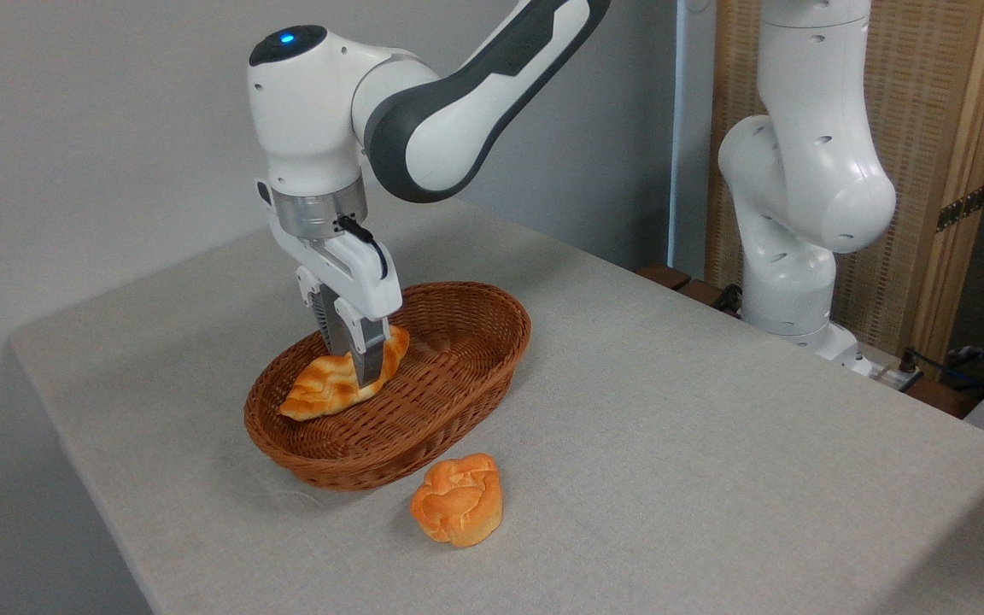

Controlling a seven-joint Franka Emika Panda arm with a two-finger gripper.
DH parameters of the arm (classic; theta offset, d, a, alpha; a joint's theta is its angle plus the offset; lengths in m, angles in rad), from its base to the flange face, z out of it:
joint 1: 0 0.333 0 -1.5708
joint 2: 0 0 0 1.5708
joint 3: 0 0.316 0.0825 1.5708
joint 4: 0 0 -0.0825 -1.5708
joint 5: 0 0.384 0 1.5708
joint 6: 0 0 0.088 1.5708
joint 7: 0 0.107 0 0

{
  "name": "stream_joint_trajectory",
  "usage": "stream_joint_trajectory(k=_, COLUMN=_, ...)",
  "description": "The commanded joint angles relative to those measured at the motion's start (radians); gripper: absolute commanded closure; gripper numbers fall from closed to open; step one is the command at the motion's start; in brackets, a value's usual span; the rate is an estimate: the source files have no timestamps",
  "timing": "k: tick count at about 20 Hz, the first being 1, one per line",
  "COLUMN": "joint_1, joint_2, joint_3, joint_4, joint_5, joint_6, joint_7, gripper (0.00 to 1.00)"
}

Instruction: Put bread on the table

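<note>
The bread [321,389], a long braided golden-orange loaf, lies tilted inside the brown wicker basket [466,397] on the table [697,444]. My gripper [354,363] reaches down into the basket and straddles the loaf near its right half. One finger is in front of the loaf and the other behind it, both pressed to its sides. The loaf's pointed left end sits low against the basket's inner wall.
A small round knotted orange bun [458,500] lies on the cloth just in front of the basket. The arm's white base [799,282] stands at the back right edge. The table's edge drops off at the left.
</note>
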Motion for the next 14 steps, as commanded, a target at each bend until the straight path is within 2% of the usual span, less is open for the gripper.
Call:
stream_joint_trajectory(k=1, joint_1=-0.003, joint_2=-0.001, joint_3=0.011, joint_4=-0.009, joint_5=0.017, joint_6=0.013, joint_7=0.018, gripper=0.9)
stream_joint_trajectory(k=8, joint_1=-0.001, joint_2=-0.004, joint_3=0.013, joint_4=-0.007, joint_5=0.015, joint_6=0.011, joint_7=0.018, gripper=1.0)
stream_joint_trajectory(k=14, joint_1=-0.001, joint_2=-0.012, joint_3=0.017, joint_4=-0.003, joint_5=0.015, joint_6=0.011, joint_7=0.018, gripper=1.0)
